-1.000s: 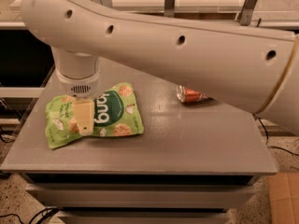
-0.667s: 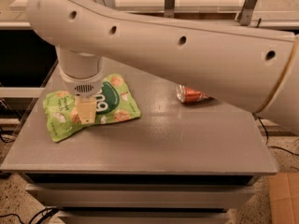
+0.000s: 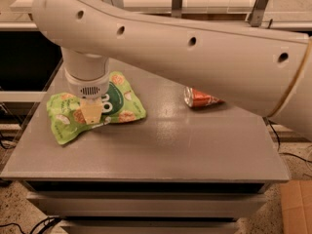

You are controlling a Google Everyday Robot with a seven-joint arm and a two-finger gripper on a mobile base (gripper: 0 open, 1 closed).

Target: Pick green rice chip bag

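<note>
The green rice chip bag lies at the left of the grey table, light green with a dark green centre and pictures of tan rice cakes. My gripper comes straight down onto its middle from the white wrist above. One tan finger shows in front of the bag; the other is hidden behind it. The bag is bunched up around the finger, and its left corner droops while the edges curl. The big white arm crosses the top of the view and hides the back of the table.
A red and orange can lies on its side at the middle right of the table, partly under the arm. Drawer fronts run below the tabletop. A cardboard box stands on the floor at the lower right.
The gripper has sunk onto the bag's middle and drawn slightly back. The bag went from flat to bunched, and shifted back with the gripper.
</note>
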